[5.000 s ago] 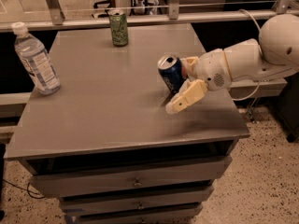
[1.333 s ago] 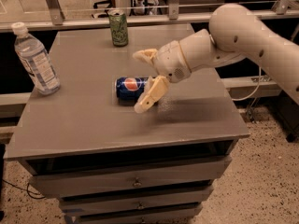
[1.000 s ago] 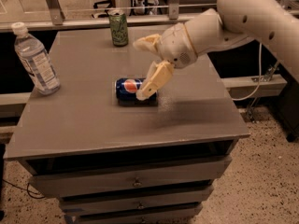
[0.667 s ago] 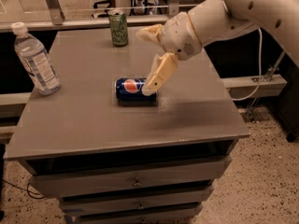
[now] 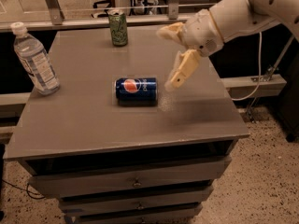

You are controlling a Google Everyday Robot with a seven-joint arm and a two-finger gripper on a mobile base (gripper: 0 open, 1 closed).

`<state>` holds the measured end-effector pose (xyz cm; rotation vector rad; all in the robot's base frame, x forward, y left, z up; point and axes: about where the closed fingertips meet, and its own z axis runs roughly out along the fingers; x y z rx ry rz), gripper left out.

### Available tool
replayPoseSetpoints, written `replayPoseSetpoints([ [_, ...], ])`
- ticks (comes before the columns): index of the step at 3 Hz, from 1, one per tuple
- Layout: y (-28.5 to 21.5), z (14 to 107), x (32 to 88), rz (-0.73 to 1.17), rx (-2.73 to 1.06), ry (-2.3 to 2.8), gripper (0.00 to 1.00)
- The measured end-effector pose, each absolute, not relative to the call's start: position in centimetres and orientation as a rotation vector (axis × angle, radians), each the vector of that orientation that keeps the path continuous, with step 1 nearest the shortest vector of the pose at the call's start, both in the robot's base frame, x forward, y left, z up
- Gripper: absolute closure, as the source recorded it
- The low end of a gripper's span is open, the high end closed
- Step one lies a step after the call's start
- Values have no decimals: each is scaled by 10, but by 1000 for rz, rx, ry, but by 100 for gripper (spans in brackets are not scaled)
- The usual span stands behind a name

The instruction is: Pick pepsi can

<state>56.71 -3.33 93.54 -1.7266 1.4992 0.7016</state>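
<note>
1. Nearest you, the bench has a stack of drawers in its front. They look the same as in the earlier views.
2. Your pepsi can is no longer held. Five seconds ago it sat tilted between the fingers near the bench's right side. It now lies on its side near the middle of the bench, just where it lay a second ago.
3. The hand has drawn up and off to the right since the last view. Its lower finger then reached down to the can's right end and now hangs clear of it.
4. You have the two fingers spread wide apart, gripping nothing. One points left at the top and the other slants down toward the bench.
5. The can lies below and to the left of the hand, its length running left to right and its round logo facing the camera. The lower fingertip is near the can's right end, above the bench top and apart from the can.
6. A clear water bottle stands upright at the bench's left edge, well apart from the can and off the line from hand to can.
7. A green can stands upright at the far edge, behind the pepsi can and left of the upper finger, also off that line.
8. Farthest right, a white cable hangs beside the bench, below the arm.
</note>
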Motion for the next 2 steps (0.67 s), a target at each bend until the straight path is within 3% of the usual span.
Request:
replayPoseSetpoints([
  [1, -104, 940, 591, 669, -1629, 1563, 0],
  [2, -109, 953, 597, 638, -1618, 1545, 0],
])
